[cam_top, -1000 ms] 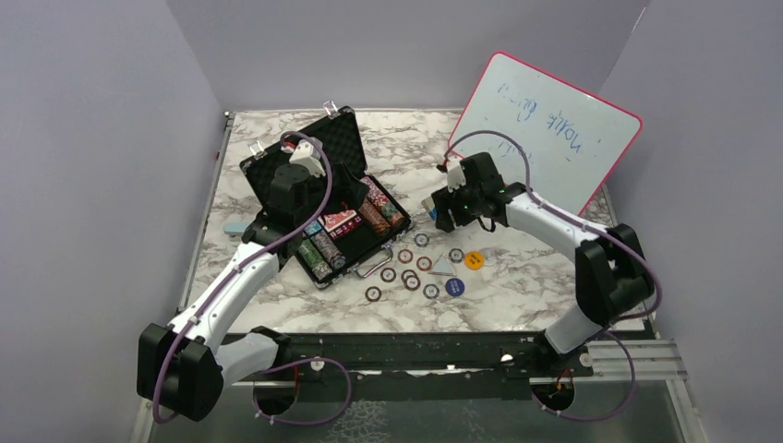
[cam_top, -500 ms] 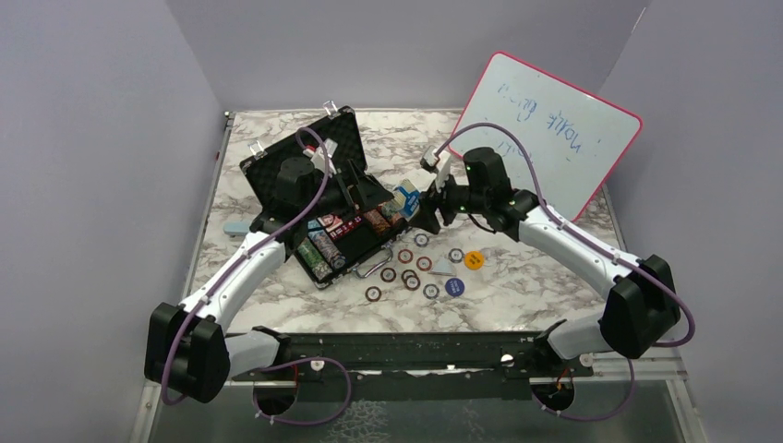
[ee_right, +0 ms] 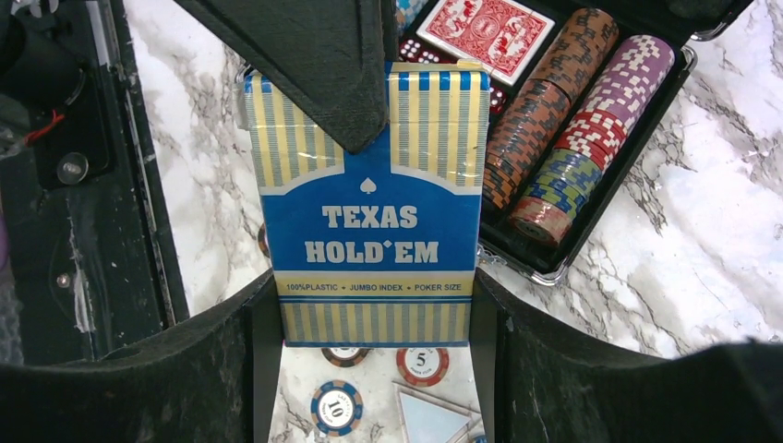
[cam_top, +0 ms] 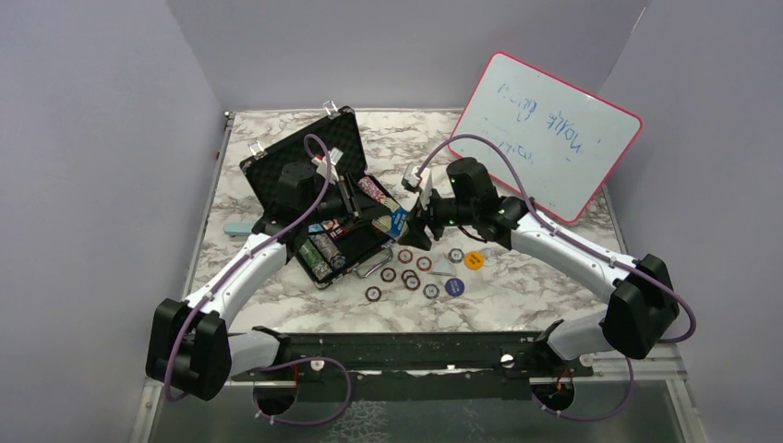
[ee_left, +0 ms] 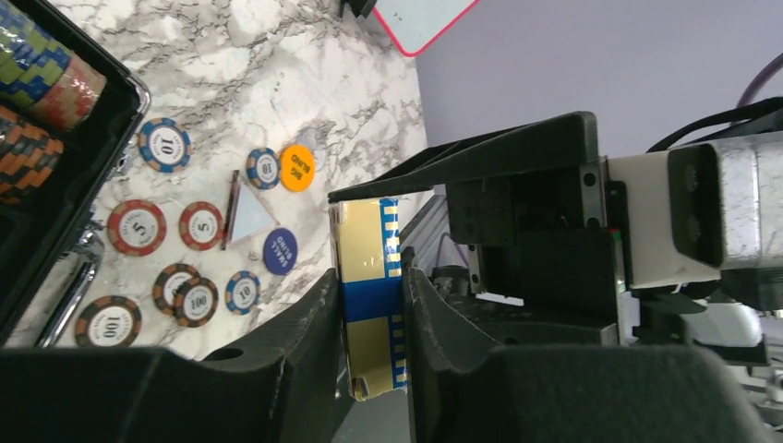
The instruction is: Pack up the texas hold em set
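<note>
From overhead, the open briefcase sits on the left half of the marble worktop with rows of striped chips already in the foam. Just off its right corner both arms meet around the blue card deck, which is up in the air and not in the case yet. The left claw comes at it from the case side and the right claw from the other. Loose chips plus an orange button and a blue button are scattered on the worktop right below. The pink-framed whiteboard leans at the back right, and a small light-blue thing lies left of the case. Left wrist cam: its two fingers are squeezed against the thin deck's two faces, so it's pinching it. A finger of the right claw lies across the top end of the deck, and the loose chips and the silver handle lie further down. Right wrist cam: the "TEXAS HOLD'EM" box fills the gap between its fingers, which are tight on both long edges, so that claw is pinching it too. One left finger covers the upper part of the box. Behind it you can see the case with chip stacks and the red deck lying flat.
</note>
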